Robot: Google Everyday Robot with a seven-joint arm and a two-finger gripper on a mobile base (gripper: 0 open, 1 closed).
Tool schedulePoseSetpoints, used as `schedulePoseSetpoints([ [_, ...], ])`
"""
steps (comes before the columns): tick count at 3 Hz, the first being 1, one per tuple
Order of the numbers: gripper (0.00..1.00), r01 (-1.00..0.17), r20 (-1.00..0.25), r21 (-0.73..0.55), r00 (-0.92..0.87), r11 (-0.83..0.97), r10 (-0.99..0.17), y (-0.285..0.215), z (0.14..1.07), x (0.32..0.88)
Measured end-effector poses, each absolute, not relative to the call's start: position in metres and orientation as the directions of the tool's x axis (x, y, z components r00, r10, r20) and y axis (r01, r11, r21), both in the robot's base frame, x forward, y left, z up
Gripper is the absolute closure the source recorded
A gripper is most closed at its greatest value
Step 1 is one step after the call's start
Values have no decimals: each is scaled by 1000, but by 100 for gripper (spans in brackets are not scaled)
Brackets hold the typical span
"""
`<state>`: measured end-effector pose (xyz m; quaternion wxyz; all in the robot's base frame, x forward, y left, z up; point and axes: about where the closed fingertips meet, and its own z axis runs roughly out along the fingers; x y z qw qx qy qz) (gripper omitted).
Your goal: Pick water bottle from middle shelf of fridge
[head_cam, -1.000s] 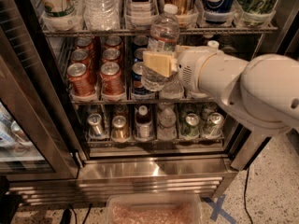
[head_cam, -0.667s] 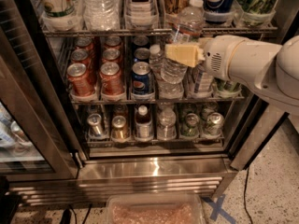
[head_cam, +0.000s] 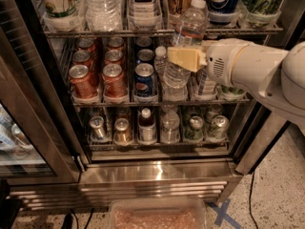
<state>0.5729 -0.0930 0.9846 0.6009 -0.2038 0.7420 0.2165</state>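
At the left of the fridge [head_cam: 157,173], red cans [head_cam: 81,80] are standing in two lanes on the middle shelf [head_cam: 119,100], and blue Pepsi cans [head_cam: 144,78] are filling the lane just beside them. Right of the Pepsi lane, the water bottle [head_cam: 183,32] is hanging in front of the middle shelf, tilting with its white cap toward the upper right and overlapping the rack above. The gripper [head_cam: 178,58] is reaching in from the right on the white arm [head_cam: 257,70], with its pale fingers clamping across the bottle's midsection.
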Motion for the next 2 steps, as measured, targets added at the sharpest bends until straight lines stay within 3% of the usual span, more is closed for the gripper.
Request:
schedulePoseSetpoints([
  [1, 100, -512, -972, 125, -235, 850, 1, -73, 967, 518],
  [2, 100, -512, -972, 125, -235, 850, 1, -73, 967, 518],
])
